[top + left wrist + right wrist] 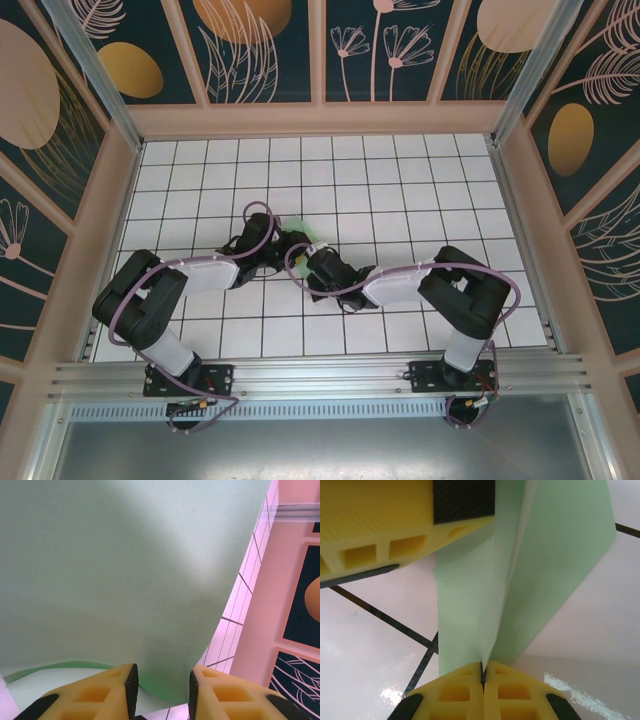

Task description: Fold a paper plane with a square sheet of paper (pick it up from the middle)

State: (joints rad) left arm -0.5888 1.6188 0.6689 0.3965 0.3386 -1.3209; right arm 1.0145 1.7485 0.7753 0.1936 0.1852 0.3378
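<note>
While the two arms meet over the middle of the tiled table, the paper stands on edge between them, above the white tiles; whether any edge touches them cannot be told. The right claw is pressed together on a fold of the sheet, where two green flaps run into one crease at its tips. The left claw stands apart, the sheet's curved edge hanging in the gap between its orange fingers; whether either pad touches the paper is unclear.

The sheet looks very light, thin and limp. It bows under its own weight, would likely crease at any hard pinch, and could slip from smooth pads or tear if the arms pull apart. The safer hold, judging from here, is close beside the crease, near the right claw's grip, not at a loose corner.

No brand, label or writing is readable on paper, claws or table; the walls carry painted leaves and flowers.
</note>
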